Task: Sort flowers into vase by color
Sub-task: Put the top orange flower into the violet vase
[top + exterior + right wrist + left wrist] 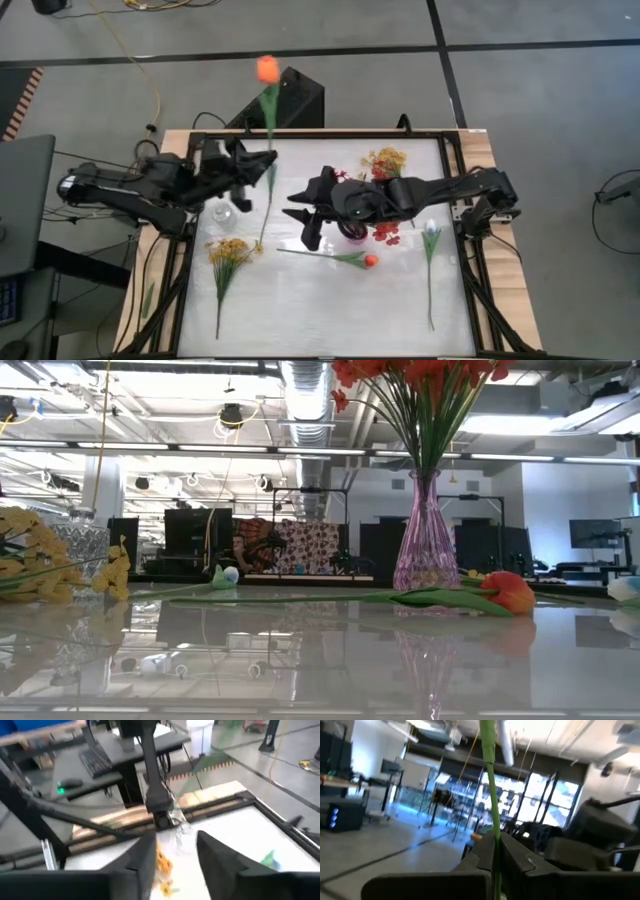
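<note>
Glass catches the eye first: a ribbed pink vase (425,545), narrow at the neck and flared at the foot, stands on the glossy white table (330,310) with red blossom sprays (420,375) fanning out of it, their tops cut off in the low view. The right gripper (305,222) hangs just beside that vase, its dark fingers parted and nothing between them. Well to the other side of the vase, the left gripper (242,168) is pinched tight on the thin green stem of an orange tulip (267,69), whose bud stands out past the table's far edge. A second orange tulip (368,260) lies flat on the table near the vase, and a white tulip (430,232) lies beyond it. Yellow sprays (228,250) lie farther from the vase, beside a small clear cut-glass vase (224,213). More yellow and red blossoms (385,160) lie behind the pink vase, partly hidden by the right arm.
</note>
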Controlling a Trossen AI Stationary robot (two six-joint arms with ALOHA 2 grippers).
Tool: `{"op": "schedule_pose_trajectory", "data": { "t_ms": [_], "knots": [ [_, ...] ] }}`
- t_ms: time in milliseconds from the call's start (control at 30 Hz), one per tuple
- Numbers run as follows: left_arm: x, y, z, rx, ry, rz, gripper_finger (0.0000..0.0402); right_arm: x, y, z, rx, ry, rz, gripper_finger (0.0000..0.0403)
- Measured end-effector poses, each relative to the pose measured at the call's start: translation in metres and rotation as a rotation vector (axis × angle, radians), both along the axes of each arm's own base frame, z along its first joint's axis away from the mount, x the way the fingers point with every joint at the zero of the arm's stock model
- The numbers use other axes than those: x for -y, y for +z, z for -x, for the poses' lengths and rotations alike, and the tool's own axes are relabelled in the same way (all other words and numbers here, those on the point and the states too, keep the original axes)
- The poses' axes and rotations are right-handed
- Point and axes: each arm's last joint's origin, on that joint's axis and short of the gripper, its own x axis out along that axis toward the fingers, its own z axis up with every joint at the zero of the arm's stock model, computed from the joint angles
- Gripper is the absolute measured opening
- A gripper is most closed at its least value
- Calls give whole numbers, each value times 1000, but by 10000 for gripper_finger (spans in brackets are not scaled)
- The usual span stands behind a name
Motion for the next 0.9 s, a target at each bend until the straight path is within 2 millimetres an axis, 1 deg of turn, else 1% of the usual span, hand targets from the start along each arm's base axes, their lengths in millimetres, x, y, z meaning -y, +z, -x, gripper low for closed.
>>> {"op": "schedule_pose_trajectory", "data": {
  "t_ms": [100, 167, 300, 433, 567, 667, 767, 833, 900],
  "knots": [
    [2, 5, 12, 20, -30, 7, 0, -2, 16, 8, -25, 28, 60, 218],
    [5, 6, 16, 21, -66, 21, 0, -4, 28, 11, 10, 44, 98, 234],
    [17, 3, 13, -2, -194, -21, 0, -6, 52, 14, 143, 59, 132, 242],
    [28, -1, 5, -27, -228, -63, 0, 1, 65, 12, 263, 31, 123, 238],
    [31, -1, 0, 1, -197, -50, 0, 6, 64, 10, 278, 4, 50, 231],
    [30, 2, 2, 30, -98, -35, 0, 0, 57, 7, 256, 6, 21, 226],
    [27, 6, 5, 59, 1, -3, 0, -6, 45, -3, 244, -49, 18, 220],
    [26, 7, 6, 66, 20, 6, 0, -10, 38, -9, 234, -59, 23, 217],
    [26, 6, 5, 66, 16, 11, 0, -10, 34, -19, 268, -56, 12, 214]
  ]
}}
